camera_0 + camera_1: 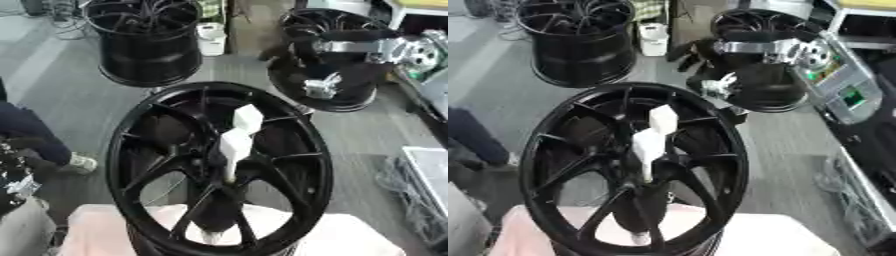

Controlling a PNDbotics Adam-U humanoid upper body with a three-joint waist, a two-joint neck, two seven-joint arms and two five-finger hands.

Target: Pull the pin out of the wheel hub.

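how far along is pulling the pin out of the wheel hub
Nothing looks done: the white pin is still seated in the black wheel hub. The right robot hand hangs above and behind it, touching nothing. Left: reach in, grasp the pin, pull it out.

The right arm (350,47) is black with a silver bracket and joint, ending in a black-and-silver hand (320,86).
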